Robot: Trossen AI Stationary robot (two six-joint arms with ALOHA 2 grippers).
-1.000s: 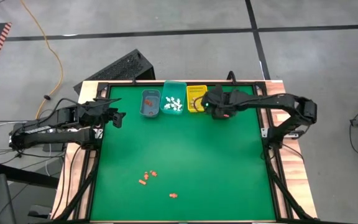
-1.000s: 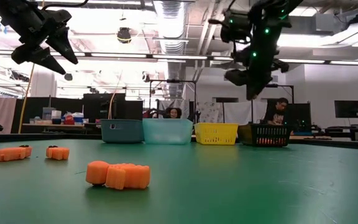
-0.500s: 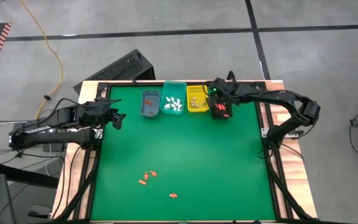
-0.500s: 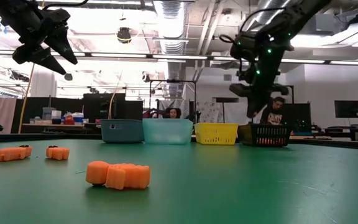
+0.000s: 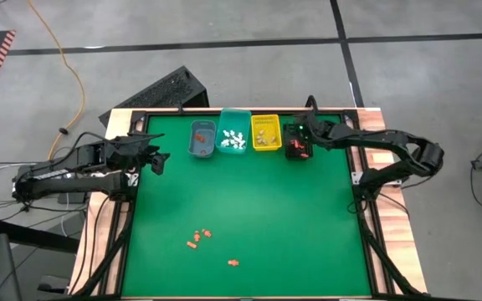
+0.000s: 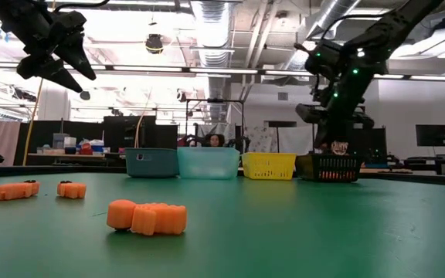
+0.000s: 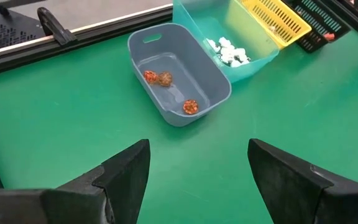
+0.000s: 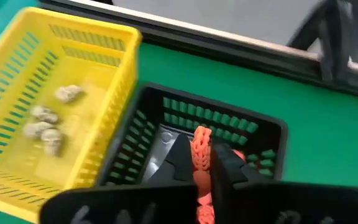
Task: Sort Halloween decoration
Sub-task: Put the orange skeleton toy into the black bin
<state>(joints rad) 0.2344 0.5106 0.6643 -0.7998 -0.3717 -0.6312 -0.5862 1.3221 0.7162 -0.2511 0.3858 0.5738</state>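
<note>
Orange decoration pieces lie loose on the green table near its front edge, large in the low view. Four bins stand in a row at the far edge: grey-blue with three orange-brown pieces, teal with white pieces, yellow with tan pieces, and black. My right gripper hangs over the black bin, shut on an orange piece. My left gripper hovers open over bare table at the far left. My right gripper pinches an orange decoration piece between its two fingers. The fingers slant downward over the black bin's inside. The piece stands upright in the hold, lifted clear of the bin's floor.
The bins touch side by side along the table's far edge. A dark frame rail runs behind them. A wide stretch of green table lies between the bins and the loose pieces near the front. People sit in the room beyond the table.
My right gripper has gone toward the table's right edge and down, from above the row of bins to just over the black bin. Its wrist has rolled on the way, and the orange piece has stayed between the fingers.
</note>
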